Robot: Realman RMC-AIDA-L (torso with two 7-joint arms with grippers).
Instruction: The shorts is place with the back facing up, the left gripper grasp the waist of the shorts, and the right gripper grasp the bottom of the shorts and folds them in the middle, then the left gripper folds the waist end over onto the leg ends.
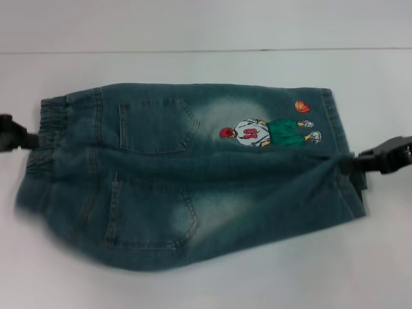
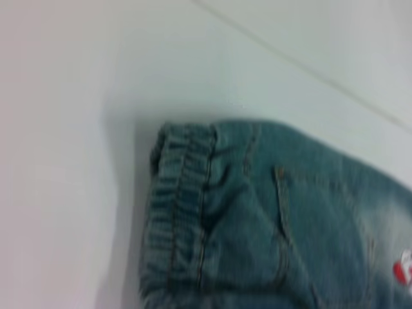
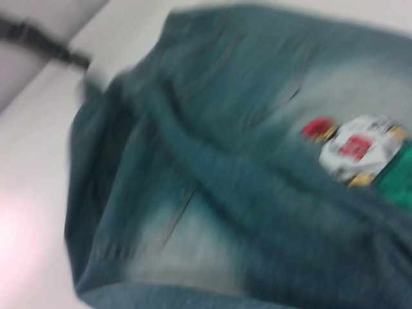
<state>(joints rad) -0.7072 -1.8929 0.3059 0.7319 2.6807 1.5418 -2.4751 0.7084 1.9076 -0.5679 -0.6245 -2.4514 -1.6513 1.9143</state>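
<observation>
Holding the blue-green faded denim shorts (image 1: 193, 174) partly lifted off the white table (image 1: 206, 64), our black left gripper (image 1: 14, 136) is clamped on the paler gathered waist (image 1: 50, 125) and our black right gripper (image 1: 385, 156) is clamped on the stitched leg hems (image 1: 341, 161). We judge the fold along the middle is beginning. To do it well, we should lift both ends together and keep the cloth tight between them.

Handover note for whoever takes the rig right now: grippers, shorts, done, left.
Left gripper: at the waist, apparently gripping it.
Right gripper: at the leg ends, cloth bunched there.
Shorts: back up on the white table, stretched between both grippers, near edge seemingly lifting.
Done: both grasps apparently made.
Left: finish the middle fold, then fold the waist onto the leg ends.
</observation>
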